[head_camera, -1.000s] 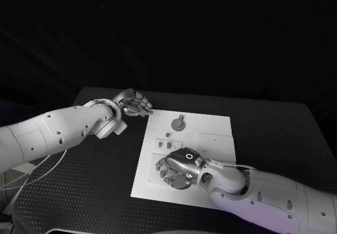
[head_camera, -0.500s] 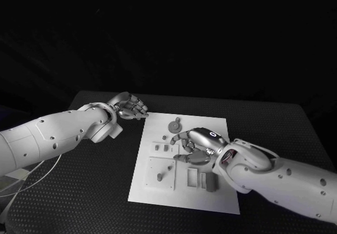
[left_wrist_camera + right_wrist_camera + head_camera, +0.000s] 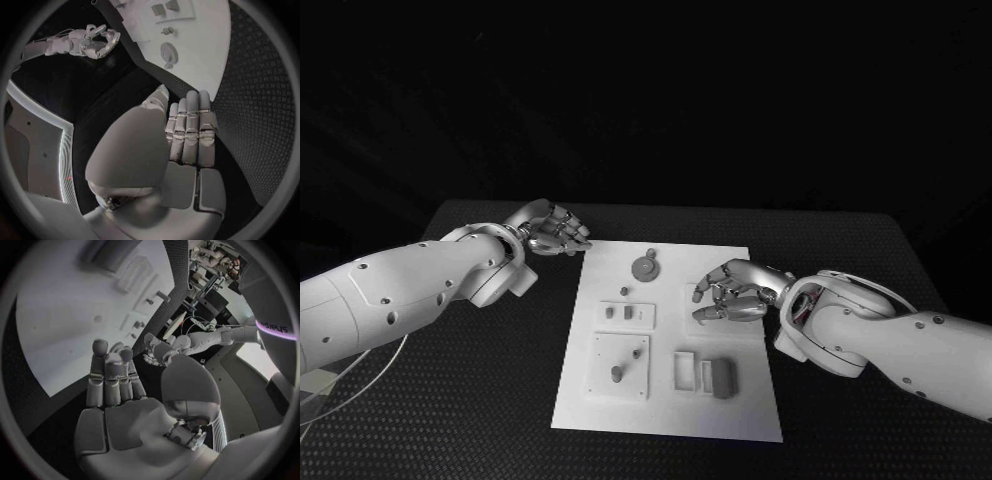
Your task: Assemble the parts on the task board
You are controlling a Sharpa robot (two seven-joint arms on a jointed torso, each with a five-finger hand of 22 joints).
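Observation:
The white task board lies mid-table, also seen in the left wrist view and the right wrist view. On it sit a round grey part, a small piece, a pair of small pieces, a square plate with pegs and two rectangular pieces. My right hand hovers over the board's right edge, fingers lightly bent, holding nothing. My left hand hangs off the board's far left corner, empty, fingers side by side.
The black table runs wide on both sides of the board. My left arm crosses the left side, and my right arm crosses the right side. A pale cable loops by the left edge.
My right hand has left the board's near middle and gone to its right edge, uncovering the rectangular pieces. The camera has shifted; the left hand keeps its place by the far corner.

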